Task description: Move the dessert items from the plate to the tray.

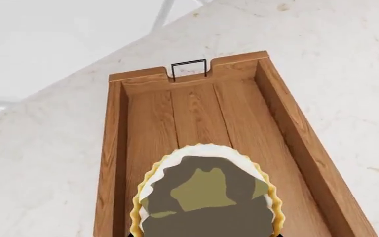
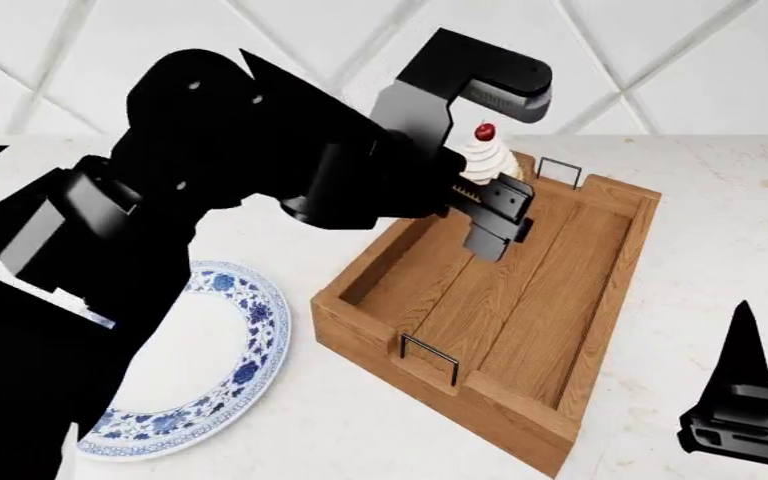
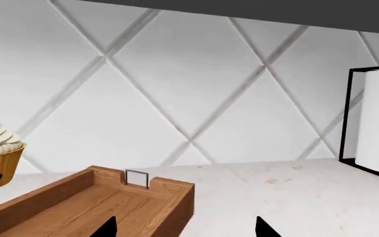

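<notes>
Our left gripper point(image 2: 488, 205) is clamped on the cupcake point(image 2: 491, 160), holding it in the air over the tray point(image 2: 357, 285), toward the tray's 12 o'clock end. Our right gripper point(image 3: 184, 228) sits at 5 o'clock with its fingers apart, holding nothing.

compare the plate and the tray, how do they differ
The plate is round, white with a blue floral rim; the tray is rectangular brown wood with raised sides and wire handles. The plate lies partly hidden behind the left arm; the tray shows mostly. The cupcake, held in the left gripper, hangs over the tray, not the plate. Both rest on the pale counter.
</notes>
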Controlling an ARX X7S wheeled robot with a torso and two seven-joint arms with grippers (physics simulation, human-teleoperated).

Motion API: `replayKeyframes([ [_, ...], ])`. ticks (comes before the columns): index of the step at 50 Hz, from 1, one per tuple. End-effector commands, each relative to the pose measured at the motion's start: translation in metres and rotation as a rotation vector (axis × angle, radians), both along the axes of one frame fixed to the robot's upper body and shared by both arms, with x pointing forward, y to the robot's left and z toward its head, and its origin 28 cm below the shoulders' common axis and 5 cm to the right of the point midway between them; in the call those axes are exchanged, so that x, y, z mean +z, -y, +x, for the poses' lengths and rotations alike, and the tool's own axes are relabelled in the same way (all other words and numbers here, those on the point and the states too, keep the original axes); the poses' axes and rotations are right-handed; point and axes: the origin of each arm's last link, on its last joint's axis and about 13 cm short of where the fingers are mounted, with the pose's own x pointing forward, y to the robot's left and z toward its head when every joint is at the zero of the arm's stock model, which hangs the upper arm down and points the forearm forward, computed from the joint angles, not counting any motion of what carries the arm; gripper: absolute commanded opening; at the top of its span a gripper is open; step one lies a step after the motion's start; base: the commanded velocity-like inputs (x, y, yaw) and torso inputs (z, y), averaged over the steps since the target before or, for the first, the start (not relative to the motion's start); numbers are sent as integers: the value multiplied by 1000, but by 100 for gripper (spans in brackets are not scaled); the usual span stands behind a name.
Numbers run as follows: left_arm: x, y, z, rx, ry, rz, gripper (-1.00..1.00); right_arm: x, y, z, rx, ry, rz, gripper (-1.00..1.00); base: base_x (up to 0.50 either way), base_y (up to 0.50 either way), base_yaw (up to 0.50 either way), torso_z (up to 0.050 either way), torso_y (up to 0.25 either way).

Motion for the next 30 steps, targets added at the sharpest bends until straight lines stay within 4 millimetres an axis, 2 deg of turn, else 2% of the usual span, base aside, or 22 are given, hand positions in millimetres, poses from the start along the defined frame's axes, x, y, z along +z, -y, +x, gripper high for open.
replayKeyframes([
  [1,-19,0,16,-4,-60,1,-100,0,2,-3,-7,4,6,100,0,0,0,0,0],
  [16,-32,-8,30,-10,-132,-13,-100,4,3,-6,-12,12,11,100,0,0,0,0,1],
  [30,-46,3,25,-34,-155,6,-100,4,4,-6,-12,13,13,100,0,0,0,0,0],
])
